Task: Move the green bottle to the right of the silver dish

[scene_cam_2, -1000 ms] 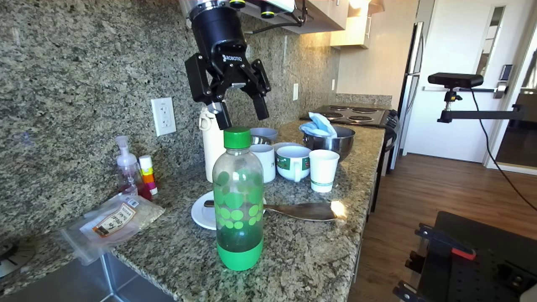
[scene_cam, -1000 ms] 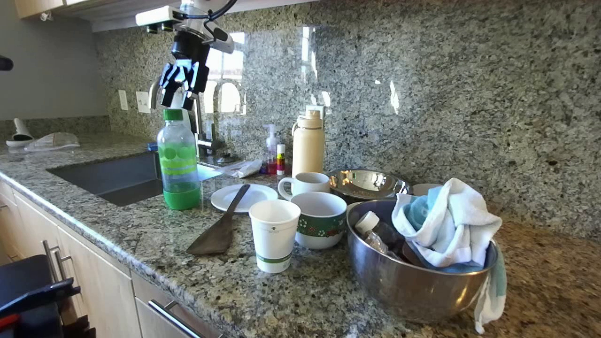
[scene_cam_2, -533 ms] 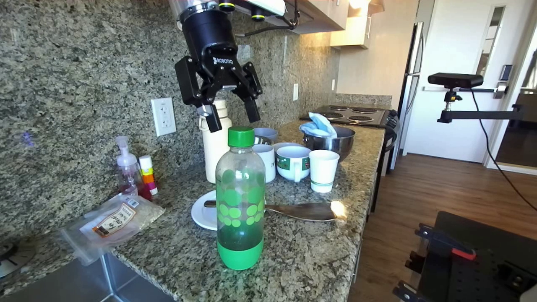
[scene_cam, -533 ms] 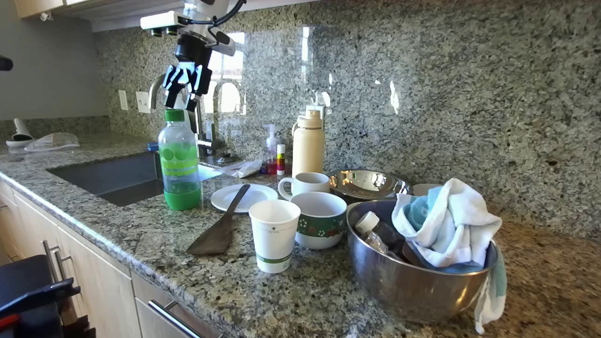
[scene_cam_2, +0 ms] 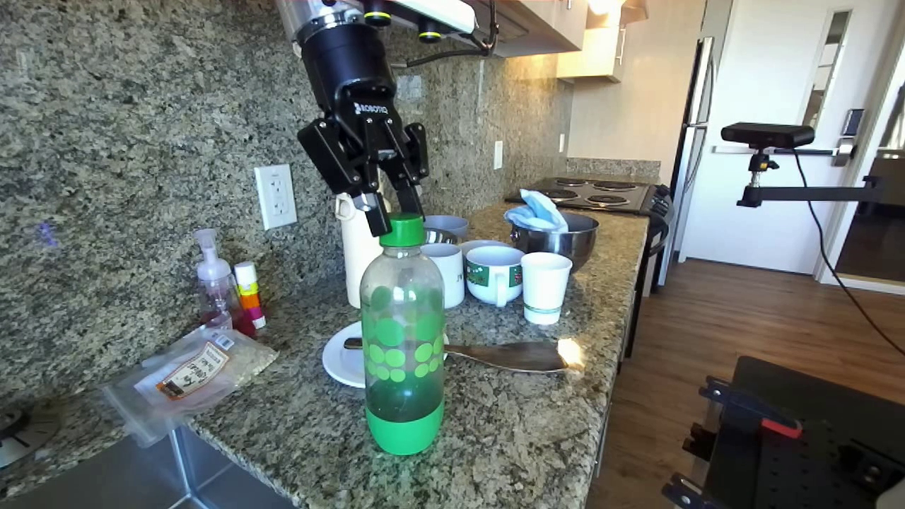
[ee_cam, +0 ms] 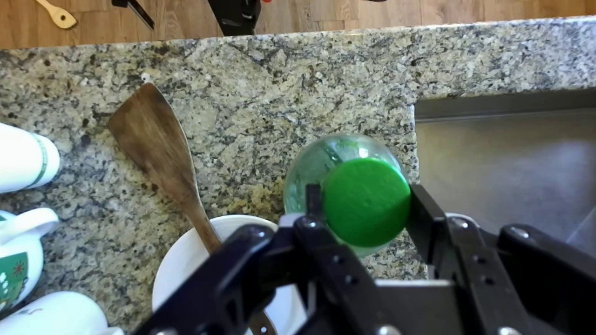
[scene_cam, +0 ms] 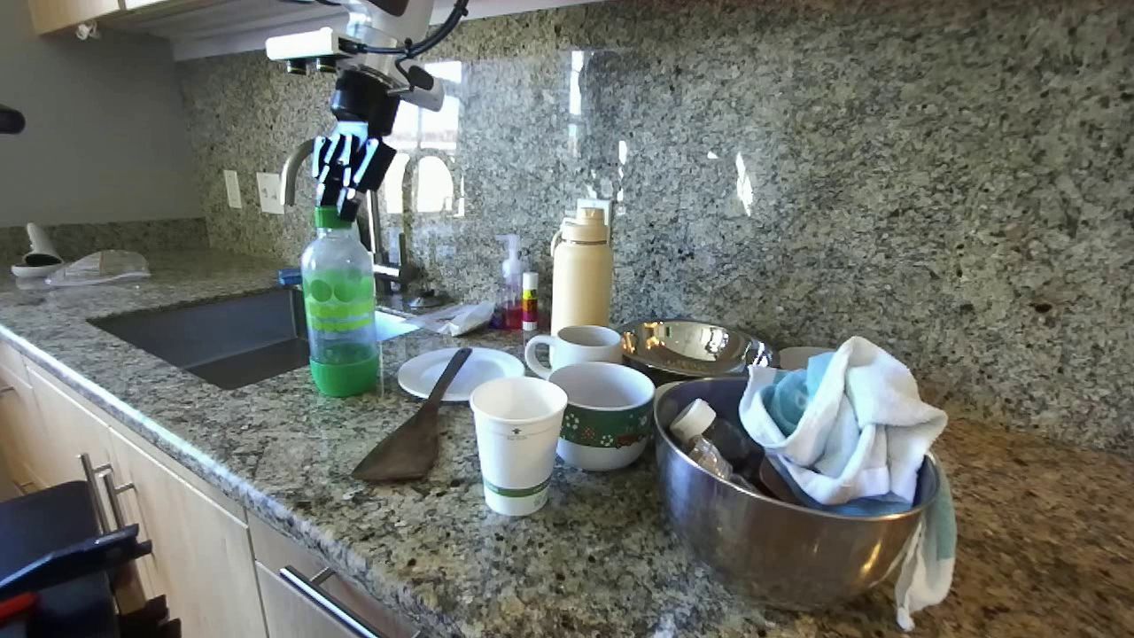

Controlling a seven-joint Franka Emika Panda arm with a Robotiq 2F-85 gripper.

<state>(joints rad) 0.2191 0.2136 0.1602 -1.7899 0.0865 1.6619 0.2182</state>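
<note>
The green bottle (scene_cam_2: 403,339) stands upright on the granite counter near the corner of the sink, its green cap on top. My gripper (ee_cam: 367,203) comes down from above, one finger on each side of that cap. In the wrist view both fingertips lie against the cap's sides, with no clear gap. An exterior view shows one finger (scene_cam_2: 380,220) at the cap's edge and the other partly behind it. The silver dish (scene_cam: 780,549), a deep steel bowl filled with towels and small items, sits well away along the counter, past the mugs.
Between bottle and dish are a white plate (scene_cam: 487,377) with a wooden spatula (scene_cam: 403,452) across it, a paper cup (scene_cam: 518,452), a green-banded mug (scene_cam: 605,434) and a white mug (scene_cam: 585,346). A cream flask (scene_cam: 582,275) and a shallow steel bowl (scene_cam: 709,341) stand behind. The sink (ee_cam: 503,153) borders the bottle.
The fingers have come together from a wide stance above the bottle and now meet its cap. My gripper has dropped slightly. The bottle's top has shifted a little.
</note>
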